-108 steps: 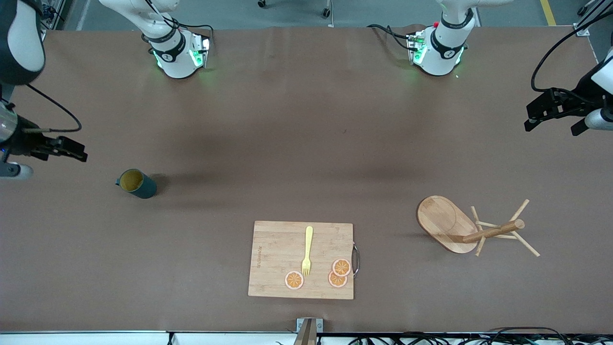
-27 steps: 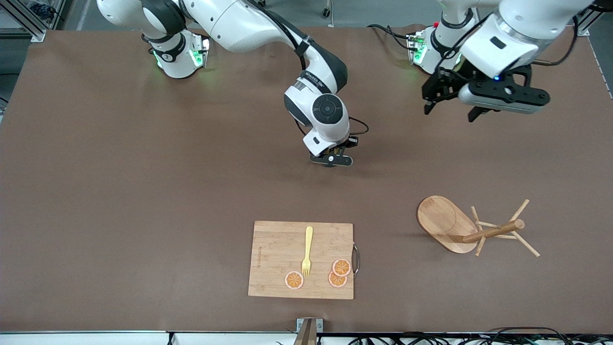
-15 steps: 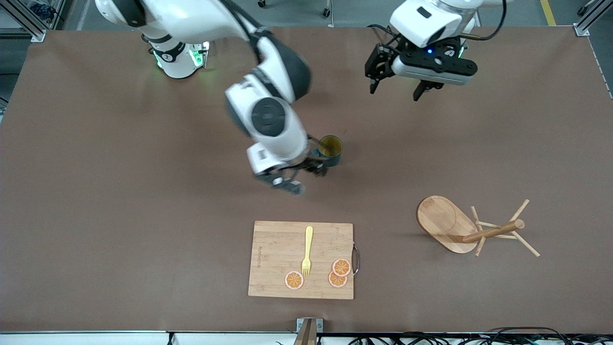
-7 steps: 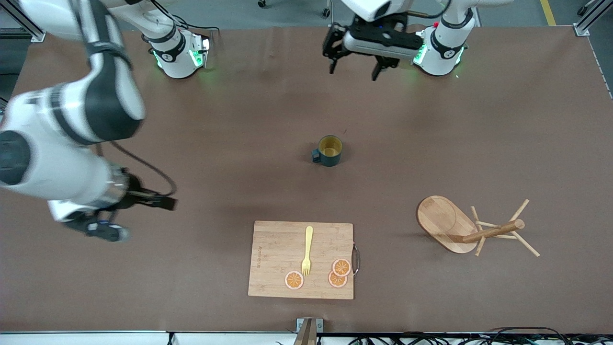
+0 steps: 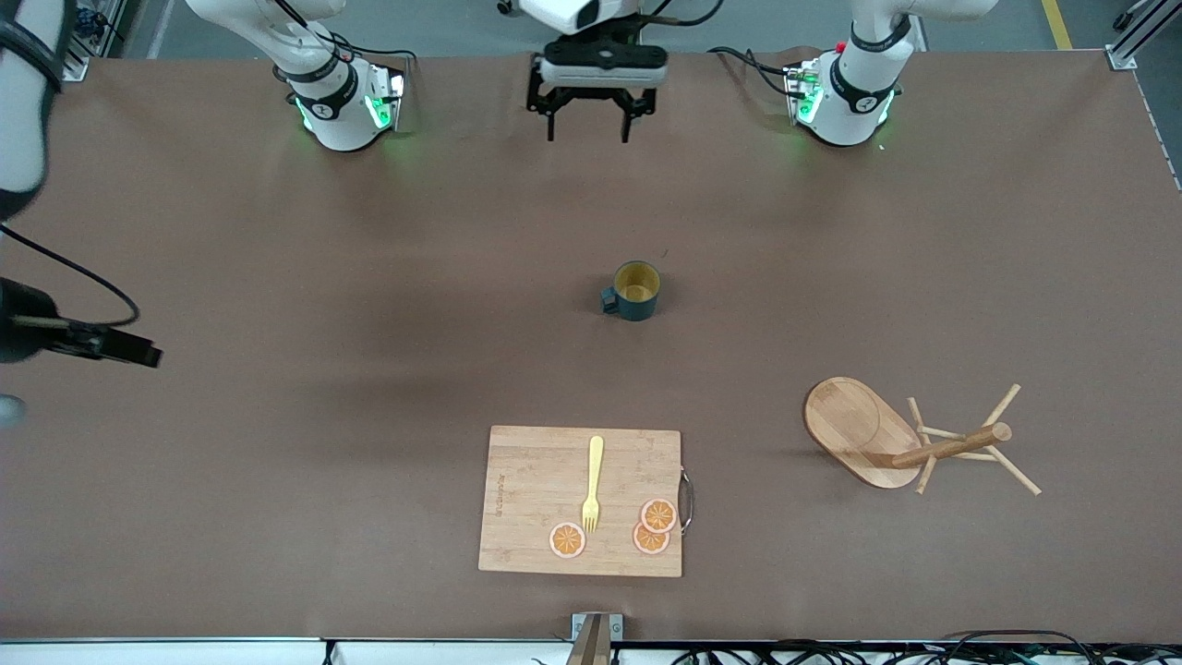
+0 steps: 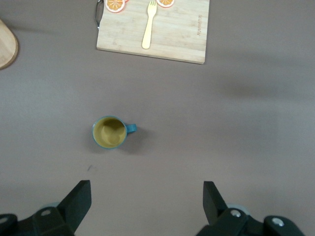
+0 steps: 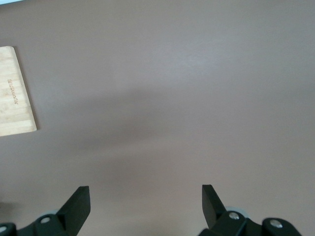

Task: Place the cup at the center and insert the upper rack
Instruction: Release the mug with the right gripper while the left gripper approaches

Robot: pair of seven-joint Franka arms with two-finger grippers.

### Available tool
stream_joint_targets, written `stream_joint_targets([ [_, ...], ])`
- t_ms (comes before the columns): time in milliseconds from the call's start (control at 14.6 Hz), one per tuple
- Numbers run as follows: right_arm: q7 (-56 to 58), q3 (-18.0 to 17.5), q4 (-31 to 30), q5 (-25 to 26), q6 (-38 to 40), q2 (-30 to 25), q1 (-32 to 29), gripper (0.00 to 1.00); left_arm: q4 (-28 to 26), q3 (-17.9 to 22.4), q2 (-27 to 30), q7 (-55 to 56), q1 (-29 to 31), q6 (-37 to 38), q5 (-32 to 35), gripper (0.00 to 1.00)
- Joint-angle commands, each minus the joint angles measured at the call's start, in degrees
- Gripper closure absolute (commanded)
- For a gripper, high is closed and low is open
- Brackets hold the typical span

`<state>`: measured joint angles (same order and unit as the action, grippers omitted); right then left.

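Teal cup (image 5: 635, 291) — upright at the frame's middle, alone on the brown table (image 5: 369, 369), released since a second ago; first step looks done. Right gripper (image 5: 129, 351) has swung out to the middle left edge, fingers spread and empty in its wrist view. Left gripper (image 5: 588, 115), wide open and empty, has moved to top centre. Wooden rack (image 5: 891, 439) — unmoved at lower right, standing upright on its base, apparently next. Cutting board (image 5: 536, 499) sits lower centre.
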<state>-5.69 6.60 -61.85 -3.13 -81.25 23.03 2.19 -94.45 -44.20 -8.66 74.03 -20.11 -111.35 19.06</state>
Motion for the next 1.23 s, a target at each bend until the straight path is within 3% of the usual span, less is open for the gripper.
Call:
stream_joint_targets([
  [0,4.6,-1.9,-13.8,1.1,-7.1,-10.2,-3.6,0.00,0.8,-0.1,-7.5,15.2,-6.2,-1.0,12.8,0.00],
  [410,7.0,-2.7,-16.4,3.2,-9.4,-13.2,-4.0,0.00,1.4,0.4,-22.4,43.2,-15.0,-0.4,33.4,0.00],
  [683,6.8,-2.7,-25.8,3.3,-12.3,-19.0,-3.3,0.00,1.7,2.5,-29.3,51.0,-17.5,0.5,41.8,0.00],
  [820,6.9,-2.8,-31.1,3.2,-14.5,-22.2,-3.2,0.00,3.6,8.5,-31.4,51.1,-21.8,0.5,42.0,0.00],
  [1025,7.0,-2.7,-32.5,3.5,-14.6,-23.5,-3.2,0.00,5.9,18.7,-34.1,52.9,-29.4,0.5,42.1,0.00],
  [1161,7.0,-2.9,-32.3,3.6,-14.3,-23.6,-3.2,0.00,5.9,21.6,-34.8,52.9,-31.8,0.4,42.3,0.00],
])
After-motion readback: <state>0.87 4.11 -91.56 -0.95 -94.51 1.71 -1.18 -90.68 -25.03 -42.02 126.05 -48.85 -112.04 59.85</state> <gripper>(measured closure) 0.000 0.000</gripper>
